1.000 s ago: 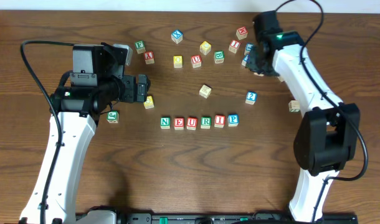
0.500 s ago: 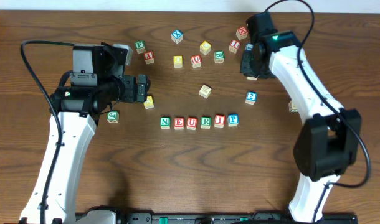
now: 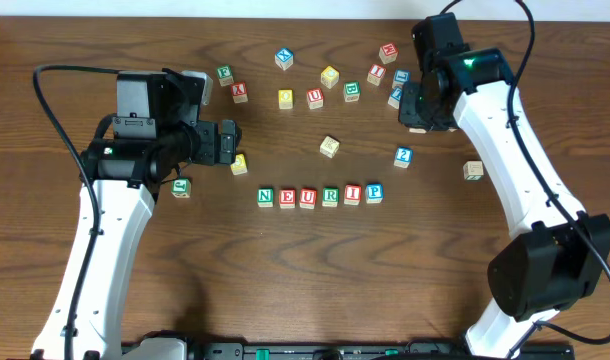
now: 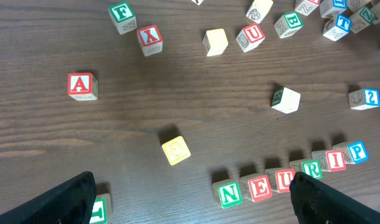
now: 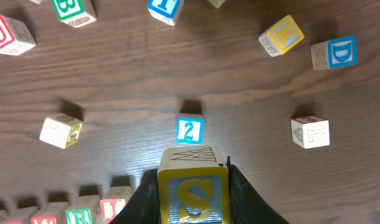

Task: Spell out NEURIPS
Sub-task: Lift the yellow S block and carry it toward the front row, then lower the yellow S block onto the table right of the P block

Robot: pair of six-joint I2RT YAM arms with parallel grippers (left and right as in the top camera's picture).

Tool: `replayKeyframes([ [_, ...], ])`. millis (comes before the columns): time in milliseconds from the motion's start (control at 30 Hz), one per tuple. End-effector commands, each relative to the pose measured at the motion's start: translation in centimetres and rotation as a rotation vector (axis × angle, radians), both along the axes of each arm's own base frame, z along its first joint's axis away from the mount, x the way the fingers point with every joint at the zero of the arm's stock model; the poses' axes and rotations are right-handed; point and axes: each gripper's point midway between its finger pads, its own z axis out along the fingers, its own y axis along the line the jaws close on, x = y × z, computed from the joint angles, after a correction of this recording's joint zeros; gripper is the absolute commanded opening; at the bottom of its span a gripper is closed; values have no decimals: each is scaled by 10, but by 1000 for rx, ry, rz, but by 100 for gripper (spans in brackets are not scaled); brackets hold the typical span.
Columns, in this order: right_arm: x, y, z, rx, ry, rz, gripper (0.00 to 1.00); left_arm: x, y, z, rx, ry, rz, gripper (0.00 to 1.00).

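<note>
Six cubes stand in a row mid-table, reading N (image 3: 265, 196), E (image 3: 286, 197), U (image 3: 308, 197), R (image 3: 330, 195), I (image 3: 352, 194), P (image 3: 374, 192). The left wrist view shows the same row from N (image 4: 228, 194) to P (image 4: 357, 151). My right gripper (image 3: 418, 108) hovers at the back right, above and right of the row. It is shut on the yellow-faced S cube (image 5: 193, 196), which fills the gap between its fingers (image 5: 243, 199). My left gripper (image 3: 230, 142) is open and holds nothing, left of the row.
Loose cubes lie scattered along the back (image 3: 330, 76). A blue 2 cube (image 5: 190, 130) sits just ahead of the held S. A yellow cube (image 4: 175, 150) and a red A cube (image 4: 81, 85) lie near the left gripper. One cube (image 3: 472, 170) rests at the right.
The right arm has swung, its gripper drifting left then back right with the S cube; its elbow moved right, uncovering the cube at the right. The left arm stayed still.
</note>
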Motion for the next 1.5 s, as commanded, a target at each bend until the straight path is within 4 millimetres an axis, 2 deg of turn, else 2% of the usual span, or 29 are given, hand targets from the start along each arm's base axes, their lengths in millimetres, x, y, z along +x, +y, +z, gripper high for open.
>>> replayKeyframes([
  [0,-6,5,3,13,0,38,8,3,-1,13,-7,-34,-8,98],
  [133,-13,12,-13,32,8,55,8,3,-1,13,-7,-34,-8,98],
  [300,-31,14,-29,88,-19,40,11,3,-1,13,-7,-34,-8,98],
  [600,-67,4,-22,88,-60,24,13,3,-1,13,-7,-34,-9,98],
  [767,-84,6,-32,84,-49,27,14,3,-1,13,-7,-34,-8,98],
  [1133,-92,12,-58,77,-35,46,14,3,-1,13,-7,-34,-8,98],
  [1467,-90,14,-68,73,-38,63,15,3,-1,13,-7,-34,-9,98],
])
